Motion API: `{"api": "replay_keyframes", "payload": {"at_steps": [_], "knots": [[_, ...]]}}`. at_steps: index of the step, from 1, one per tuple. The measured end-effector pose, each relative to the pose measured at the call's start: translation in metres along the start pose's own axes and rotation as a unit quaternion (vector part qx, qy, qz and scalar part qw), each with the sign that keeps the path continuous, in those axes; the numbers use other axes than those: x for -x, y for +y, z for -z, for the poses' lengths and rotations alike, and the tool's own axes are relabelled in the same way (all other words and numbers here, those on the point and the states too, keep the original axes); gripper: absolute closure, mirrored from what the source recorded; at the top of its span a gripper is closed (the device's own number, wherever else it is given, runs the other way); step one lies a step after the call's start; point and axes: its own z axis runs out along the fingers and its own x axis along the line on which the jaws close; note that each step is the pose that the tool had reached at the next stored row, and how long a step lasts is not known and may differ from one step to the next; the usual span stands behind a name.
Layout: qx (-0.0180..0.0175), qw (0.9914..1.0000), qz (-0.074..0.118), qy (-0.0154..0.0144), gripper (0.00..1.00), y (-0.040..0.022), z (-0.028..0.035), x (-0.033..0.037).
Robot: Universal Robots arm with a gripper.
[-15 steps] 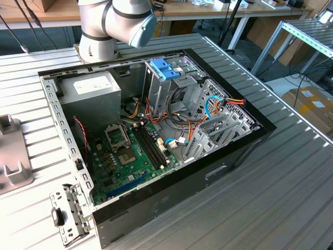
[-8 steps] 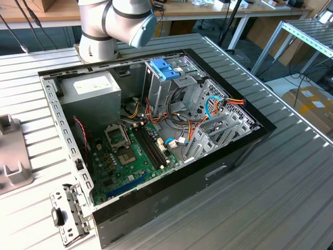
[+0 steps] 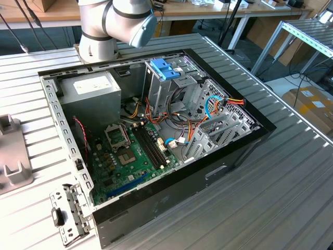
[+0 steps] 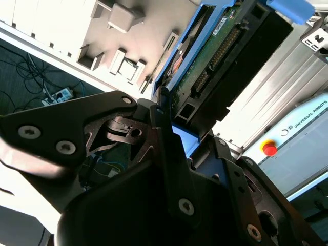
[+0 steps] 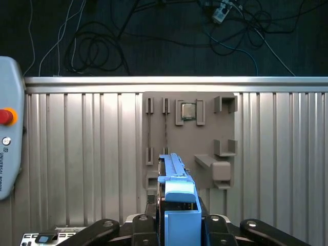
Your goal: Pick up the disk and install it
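Your gripper (image 5: 178,228) is squeezed shut on the disk (image 5: 177,192), with one finger on each flat side. The disk sits right between the fingers. It sticks straight out past the fingertips, so its long side runs away from the gripper.

In the first wrist view you see the disk from its thin edge. It looks like a narrow strip with bright blue plastic around it. In the second wrist view you see one flat face. There is a green board with rows of little pins, a dark side next to it, and the blue frame along the edge.

The end nearest the gripper is hidden between the dark fingers. In the second wrist view the far end is cut off at the picture's edge.

Out past the far end of the disk lies a grey holder plate (image 5: 189,138). It rests on the ribbed metal table (image 5: 77,154), well apart from the disk.

In the exterior view the arm (image 3: 114,21) is cut off behind the open computer case (image 3: 171,200).
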Motion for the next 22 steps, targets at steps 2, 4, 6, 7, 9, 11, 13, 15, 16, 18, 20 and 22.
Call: {"api": "replay_keyframes", "payload": {"at_steps": [2, 4, 6, 7, 9, 11, 13, 15, 16, 18, 20, 22], "knots": [[0.0, 1.0, 0.0, 0.0, 0.63, -0.0007, 0.0, -0.0004], [-0.0001, 1.0, 0.0, 0.0, 0.63, -0.0014, 0.0, -0.0009], [0.0, 1.0, 0.0, 0.0, 0.63, -0.0023, 0.0001, -0.0012], [0.0, 1.0, 0.0, 0.0, 0.63, -0.003, 0.0, -0.0015], [0.0, 1.0, 0.0, 0.0, 0.63, -0.0037, 0.0001, -0.0019], [0.0, 1.0, 0.0, 0.0, 0.63, -0.005, 0.0001, -0.0025], [0.0, 1.0, 0.0, 0.0, 0.63, -0.0058, 0.0001, -0.003], [0.0, 1.0, 0.0, 0.0, 0.63, -0.0069, 0.0002, -0.0035], [0.0, 1.0, 0.0, 0.0, 0.63, -0.0074, 0.0002, -0.0037], [0.0, 1.0, 0.0, 0.0, 0.63, -0.0088, 0.0001, -0.0041], [0.0, 1.0, 0.0, 0.0, 0.63, -0.0096, 0.0002, -0.0045], [0.0, 1.0, 0.0, 0.0, 0.63, -0.0107, 0.0002, -0.0051]]}}
